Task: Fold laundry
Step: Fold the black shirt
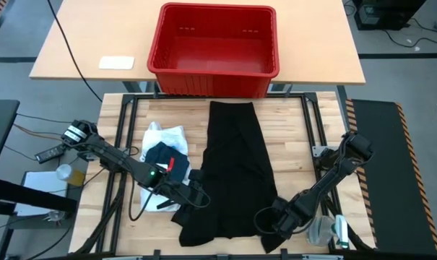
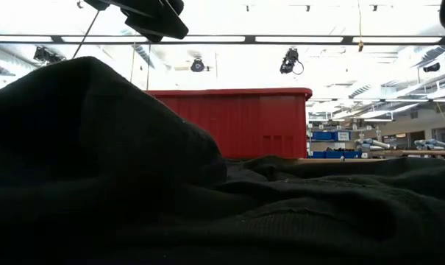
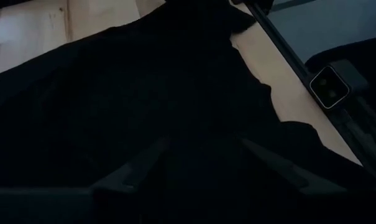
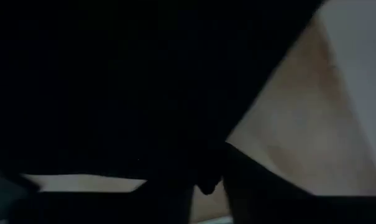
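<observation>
The large black cloth garment with legs (image 1: 231,170) lies stretched on the pale wooden worktop (image 1: 290,152), its long axis running from 12 o'clock, near the red plastic crate (image 1: 214,40), down to 6 o'clock at the near edge. Both arms are at that near end: the left gripper (image 1: 194,196) sits at the garment's 7 o'clock corner, and the right gripper (image 1: 269,221) at its 5 o'clock corner. In the left wrist view the left jaws stand spread fairly wide with black cloth lying between and ahead of them, not visibly pinched. The right wrist view is mostly filled by dark cloth, and I cannot tell whether the right jaws are parted or closed on it. So the cloth extends away from both grippers toward 12 o'clock, and each arm is nearest its own corner; a likely next move is for the right gripper alone to close on its corner and pull it outward to the right. At 9 o'clock of the black garment, touching its edge, lie a crumpled white cloth shirt (image 1: 165,136) with a small dark piece (image 1: 160,154) on it.
</observation>
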